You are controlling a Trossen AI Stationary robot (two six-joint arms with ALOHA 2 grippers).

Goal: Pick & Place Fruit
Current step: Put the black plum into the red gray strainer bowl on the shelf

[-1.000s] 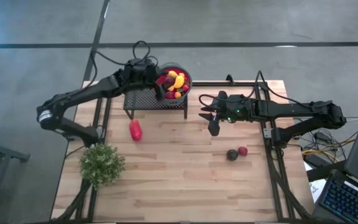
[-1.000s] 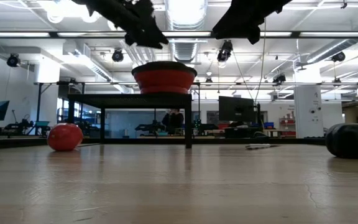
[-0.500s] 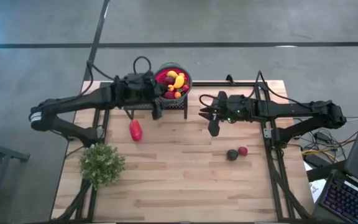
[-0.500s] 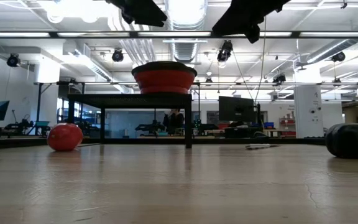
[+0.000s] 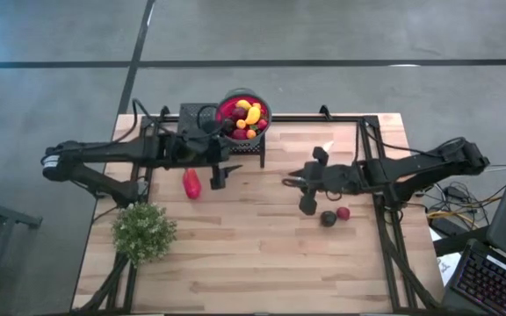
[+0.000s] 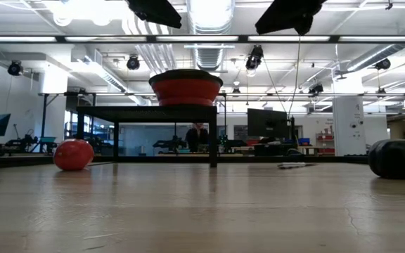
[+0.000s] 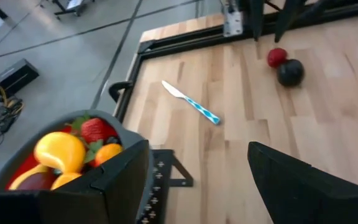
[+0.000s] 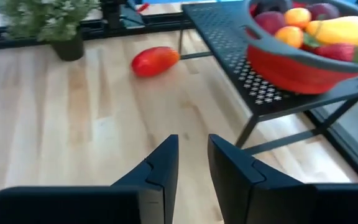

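Three fruits still lie loose on the wooden desk (image 5: 235, 237): a bigger red fruit (image 5: 191, 183), a dark maroon fruit (image 5: 328, 219) and a small red fruit (image 5: 343, 212). The two small ones sit side by side, touching or nearly so. All the other fruit is piled in the red bowl (image 5: 245, 117), which stands on a black mesh stand (image 5: 202, 140) at the far edge of the desk.

The right tool (image 5: 305, 204) hangs just beside the two small fruits, with its fingers nearly together and nothing between them. The left tool (image 5: 224, 175) is near the bigger red fruit, its fingers wide apart and holding nothing.

I think the step now is going for the next fruit. The right tool looks closest to the dark maroon one. It would need to spread its fingers, move over that fruit, go down and squeeze gently. The small red fruit is so close that it may get bumped and roll.

A knife with a blue handle (image 7: 191, 102) lies on the desk, and in the high view the right arm seems to cover it. A bushy green plant (image 5: 144, 231) stands at the near left corner, out of the way. The stand's legs are close to the bigger red fruit.
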